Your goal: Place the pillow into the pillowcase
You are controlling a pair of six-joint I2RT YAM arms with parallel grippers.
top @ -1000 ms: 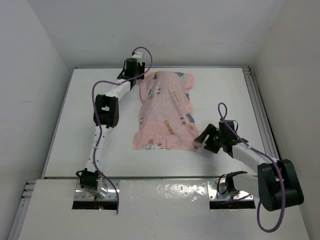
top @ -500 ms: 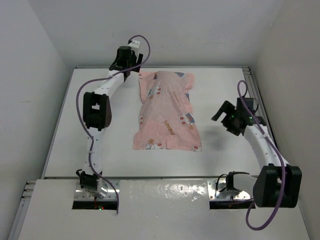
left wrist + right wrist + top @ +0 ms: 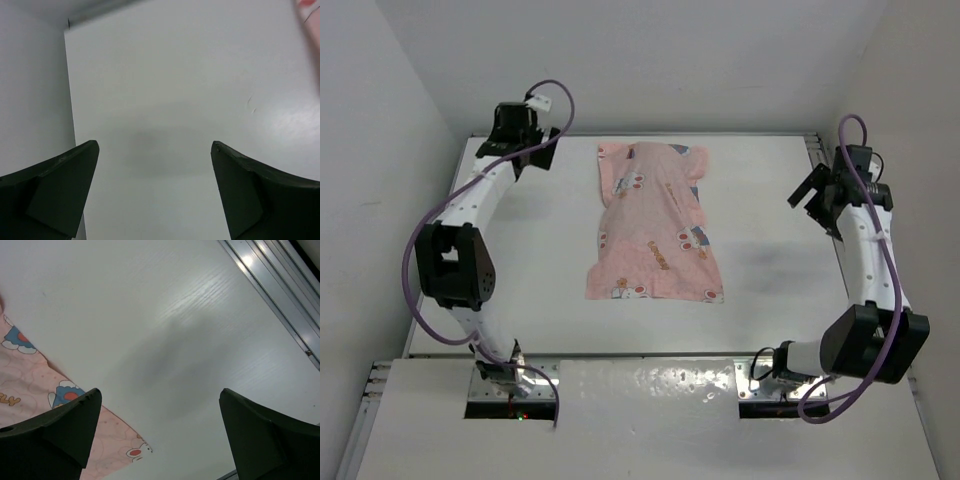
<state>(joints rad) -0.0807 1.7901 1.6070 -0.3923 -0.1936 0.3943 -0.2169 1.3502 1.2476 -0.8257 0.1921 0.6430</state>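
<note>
desk: white and flat, with my two arm bases bolted at its near edge.
pillowcase: light pink with small blue-and-white cartoon figures. It lies flat in the middle of the desk, running from the near middle toward the far edge, with its far end wrinkled. Neither tool touches it.
pillow: hidden from me; I cannot tell whether it is inside the pillowcase.
my right tool: held above the desk's right side beside the metal rail, well apart from the pillowcase. Its wrist view shows the fingers spread wide with nothing between them and the pink cloth at lower left.
my left tool: over the far-left corner of the desk, fingers spread wide over bare desk, gripping nothing.
</note>
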